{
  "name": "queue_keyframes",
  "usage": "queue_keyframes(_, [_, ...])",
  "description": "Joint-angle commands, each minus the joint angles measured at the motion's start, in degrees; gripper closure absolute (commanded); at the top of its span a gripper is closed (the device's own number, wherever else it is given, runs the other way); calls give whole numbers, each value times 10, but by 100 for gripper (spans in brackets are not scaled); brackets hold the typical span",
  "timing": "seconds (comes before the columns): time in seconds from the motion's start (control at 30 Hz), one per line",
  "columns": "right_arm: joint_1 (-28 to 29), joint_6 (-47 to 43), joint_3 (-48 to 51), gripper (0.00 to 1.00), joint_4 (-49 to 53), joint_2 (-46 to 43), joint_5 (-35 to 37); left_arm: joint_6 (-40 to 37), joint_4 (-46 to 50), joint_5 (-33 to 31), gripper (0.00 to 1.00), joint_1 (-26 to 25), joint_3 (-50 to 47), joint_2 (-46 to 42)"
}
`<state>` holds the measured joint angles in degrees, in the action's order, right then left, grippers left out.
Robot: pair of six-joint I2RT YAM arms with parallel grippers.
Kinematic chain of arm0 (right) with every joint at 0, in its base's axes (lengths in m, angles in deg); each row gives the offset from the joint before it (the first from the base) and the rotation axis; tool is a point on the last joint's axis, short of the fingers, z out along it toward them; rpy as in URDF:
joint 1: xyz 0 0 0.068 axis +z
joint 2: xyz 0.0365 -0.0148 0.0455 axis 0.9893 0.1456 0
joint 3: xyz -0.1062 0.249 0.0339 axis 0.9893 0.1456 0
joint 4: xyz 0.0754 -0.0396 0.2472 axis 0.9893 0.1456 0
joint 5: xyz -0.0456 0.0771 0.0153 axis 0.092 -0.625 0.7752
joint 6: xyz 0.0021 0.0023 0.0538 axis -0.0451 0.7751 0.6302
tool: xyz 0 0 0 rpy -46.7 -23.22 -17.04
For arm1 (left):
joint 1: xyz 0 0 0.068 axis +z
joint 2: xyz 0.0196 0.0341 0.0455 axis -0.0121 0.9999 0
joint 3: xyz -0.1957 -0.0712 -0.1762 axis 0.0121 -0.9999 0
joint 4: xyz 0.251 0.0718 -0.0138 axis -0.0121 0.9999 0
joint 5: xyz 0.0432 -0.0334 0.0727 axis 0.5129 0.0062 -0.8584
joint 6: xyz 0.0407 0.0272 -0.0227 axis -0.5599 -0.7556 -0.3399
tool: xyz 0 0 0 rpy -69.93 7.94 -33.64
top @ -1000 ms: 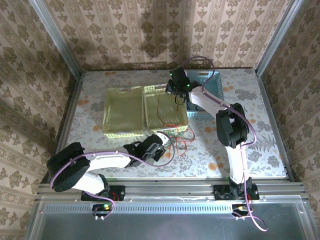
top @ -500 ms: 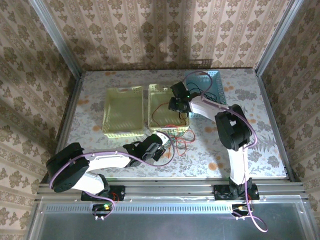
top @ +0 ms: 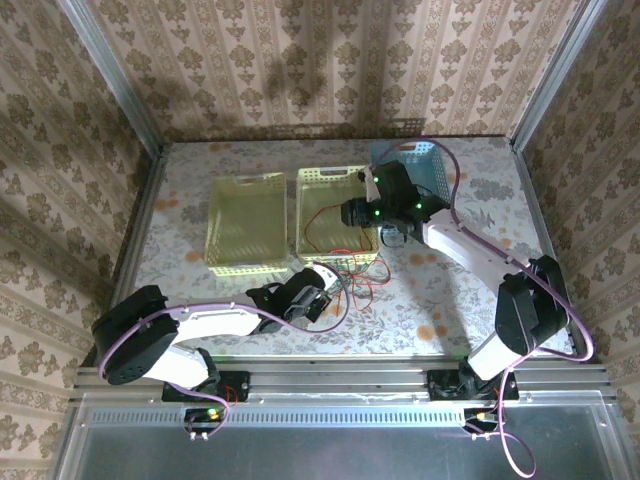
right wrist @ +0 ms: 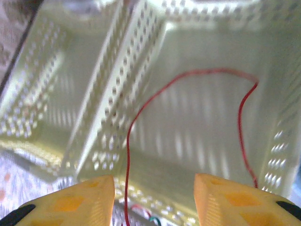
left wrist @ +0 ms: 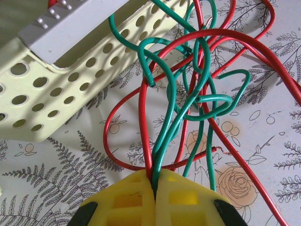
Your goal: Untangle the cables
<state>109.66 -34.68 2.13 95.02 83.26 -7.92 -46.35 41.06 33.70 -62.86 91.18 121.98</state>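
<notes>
- Looking through the right wrist camera, you get a blurred picture. The pierced walls of the middle basket (right wrist: 197,134) smear, and the red cable (right wrist: 207,72) runs off the bottom edge, so you cannot tell where it ends.
- From the left wrist you see just one corner of the middle basket (left wrist: 51,94); the frame cuts off the rest.
- From above, the cables (top: 356,276) are small and thin. You cannot follow single strands there, and the left gripper (top: 326,284) is hard to pick out against its dark arm.
- The right arm covers part of the blue basket (top: 422,158), so you cannot tell what it holds.
- Three baskets stand in a row on the far half of the table (top: 450,295): the left basket (top: 245,181), the middle basket (top: 302,215) and the blue one.
- The red cable (top: 318,232) lies as a loose loop on the middle basket's floor.
- The cables (left wrist: 197,94), red and green, form a knot on the table just beside the middle basket's near wall.
- Your left gripper (left wrist: 154,178) is clamped on red and green strands at the near end of that knot.
- Your right gripper (right wrist: 153,190) hangs over the middle basket with its fingers (right wrist: 225,197) spread wide, gripping nothing. In the top view, your right gripper (top: 362,212) sits above the basket's right side.
</notes>
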Motion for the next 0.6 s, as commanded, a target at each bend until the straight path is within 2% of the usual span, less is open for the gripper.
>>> queue_keyframes(0.0, [8,-37,29,51,37,3,-77,-3,-16,4,100,-3,12,-16])
queue_keyframes(0.33, [25,-85,16,51,68,49,-89,-4,-20,4,100,-3,7,-23])
queue_keyframes(0.57, [41,-112,27,50,75,32,-78,-3,-19,3,100,-3,6,-22])
